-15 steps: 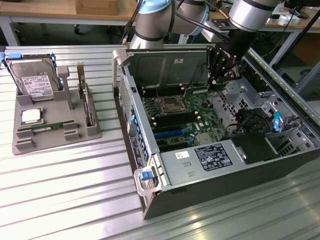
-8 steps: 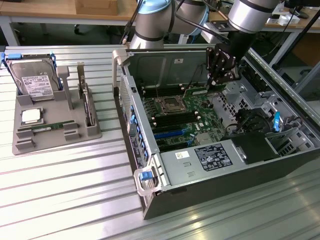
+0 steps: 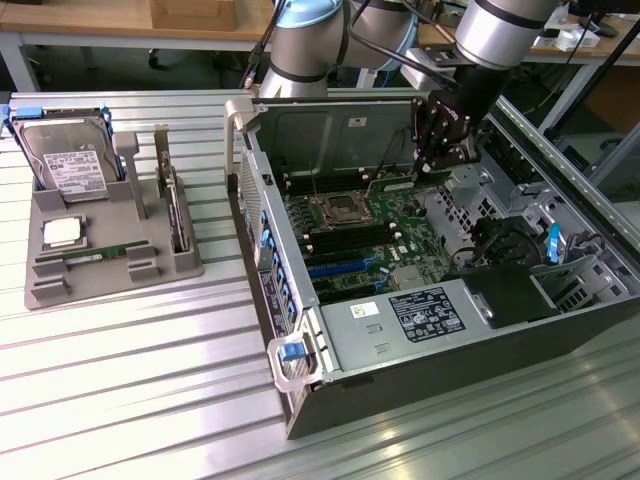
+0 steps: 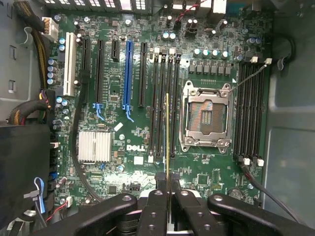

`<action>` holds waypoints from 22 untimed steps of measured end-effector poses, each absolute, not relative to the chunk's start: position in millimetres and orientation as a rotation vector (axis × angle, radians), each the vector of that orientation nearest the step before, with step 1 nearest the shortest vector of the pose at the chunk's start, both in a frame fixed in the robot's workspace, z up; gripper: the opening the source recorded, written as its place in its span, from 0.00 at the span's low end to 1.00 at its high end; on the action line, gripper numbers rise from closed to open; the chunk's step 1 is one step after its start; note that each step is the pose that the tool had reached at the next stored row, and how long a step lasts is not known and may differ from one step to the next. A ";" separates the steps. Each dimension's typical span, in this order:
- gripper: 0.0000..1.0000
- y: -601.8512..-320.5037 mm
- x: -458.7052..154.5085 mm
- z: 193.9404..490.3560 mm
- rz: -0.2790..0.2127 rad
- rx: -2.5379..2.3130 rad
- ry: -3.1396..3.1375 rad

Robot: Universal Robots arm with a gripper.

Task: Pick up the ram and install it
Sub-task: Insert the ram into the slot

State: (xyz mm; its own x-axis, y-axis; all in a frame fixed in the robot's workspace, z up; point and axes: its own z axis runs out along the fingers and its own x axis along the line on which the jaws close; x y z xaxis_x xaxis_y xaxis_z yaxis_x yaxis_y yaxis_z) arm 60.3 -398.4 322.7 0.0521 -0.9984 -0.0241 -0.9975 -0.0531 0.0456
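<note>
Gripper [image 4: 169,189] is clamped on the ram [image 4: 168,137], edge-on above the motherboard [image 4: 123,142] next to the empty CPU socket [image 4: 205,115]. If it's slightly off the slot [image 4: 170,108] it could jam or bend.

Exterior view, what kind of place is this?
Probably a robotics lab or PC assembly test bench: an open computer case on a ribbed metal table, a grey parts tray, and workbenches behind.
</note>
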 end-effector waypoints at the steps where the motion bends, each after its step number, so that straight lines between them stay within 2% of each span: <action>1: 0.12 -398.4 60.3 322.5 -0.076 2.267 -2.150; 22: 0.12 -398.4 60.3 312.4 -0.076 2.267 -2.150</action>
State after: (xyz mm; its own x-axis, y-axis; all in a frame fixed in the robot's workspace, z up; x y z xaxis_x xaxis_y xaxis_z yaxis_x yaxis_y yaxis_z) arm 60.3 -398.4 312.4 0.0521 -0.9984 -0.0241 -0.9975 -0.0532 0.0457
